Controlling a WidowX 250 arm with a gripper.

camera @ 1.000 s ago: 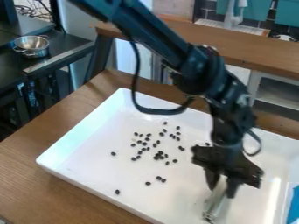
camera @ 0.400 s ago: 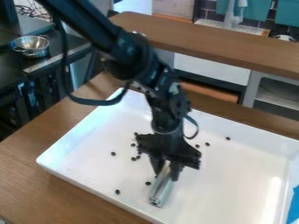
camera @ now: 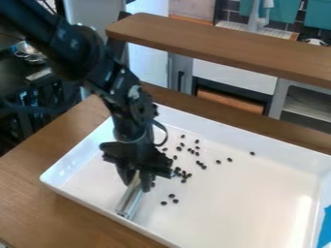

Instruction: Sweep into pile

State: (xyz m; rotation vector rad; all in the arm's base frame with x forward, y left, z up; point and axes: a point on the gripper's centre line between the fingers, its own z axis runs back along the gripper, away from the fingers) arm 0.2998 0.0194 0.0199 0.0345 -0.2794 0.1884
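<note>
Black beans, about 25 visible, scattered in 1 white tray; exact total can't be told, some touch and the arm may cover more. Main scatter: middle of tray toward its back edge, loose, several separate. Tight clump of about 6 just beside the tool, on its right as viewed. 3 strung out right of the scatter, the farthest of them nearer the back edge. 3 grouped toward the front edge. 1 close against the tool's right side.

Tool: 1, over the left part of the tray, pinching 1 silvery cylinder. Cylinder tilted, upper end between the fingers, lower end near the tray's front edge, left of the 3 front beans.

Tray: 1, on wooden worktop, left corner and back edge in view. Blue item: 1, at the tray's right side. Metal bowl: 1, on dark counter, upper left, partly hidden by the arm.
</note>
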